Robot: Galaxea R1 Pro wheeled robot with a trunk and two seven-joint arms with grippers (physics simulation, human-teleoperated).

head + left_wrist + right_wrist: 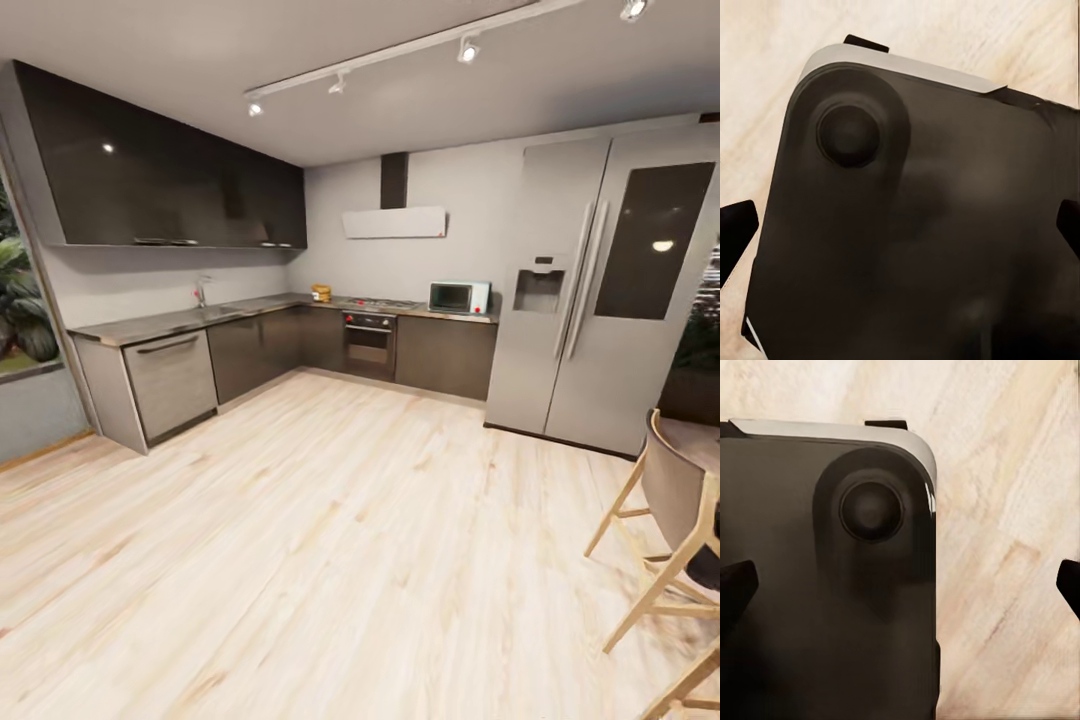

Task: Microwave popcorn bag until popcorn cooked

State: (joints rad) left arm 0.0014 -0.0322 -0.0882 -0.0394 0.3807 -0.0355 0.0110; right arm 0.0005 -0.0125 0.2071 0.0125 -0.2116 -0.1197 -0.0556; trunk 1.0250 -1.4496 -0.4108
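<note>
Popcorn bag (pixel 321 292) is a tiny tan-brown thing far across the room, too small here to show its label or rim. It sits on the grey countertop (pixel 180 322), in the far corner where the long slab bends, just to the left of the steel gas hob (pixel 379 302). The microwave (pixel 459 297) stands on the same counter on the other side of the hob, well apart from the bag. It is a small pale box with a dark glass door, and its door looks closed. Under the hob is a black oven (pixel 369 344). A tall silver fridge (pixel 600 290) stands at the right, and a flat white hood (pixel 394 222) hangs on the grey wall above the hob. Dark shiny cabinets (pixel 160 175) run along the top left. A pale wood floor (pixel 320 540) lies between the camera and the counter, and a wooden chair (pixel 680 540) is at the right edge. Each wrist camera looks down at a dark rounded robot part over the wood floor. The left gripper (pixel 900 225) and the right gripper (pixel 900 585) show only dark fingertips at the picture edges, set wide apart, with nothing held between them.
</note>
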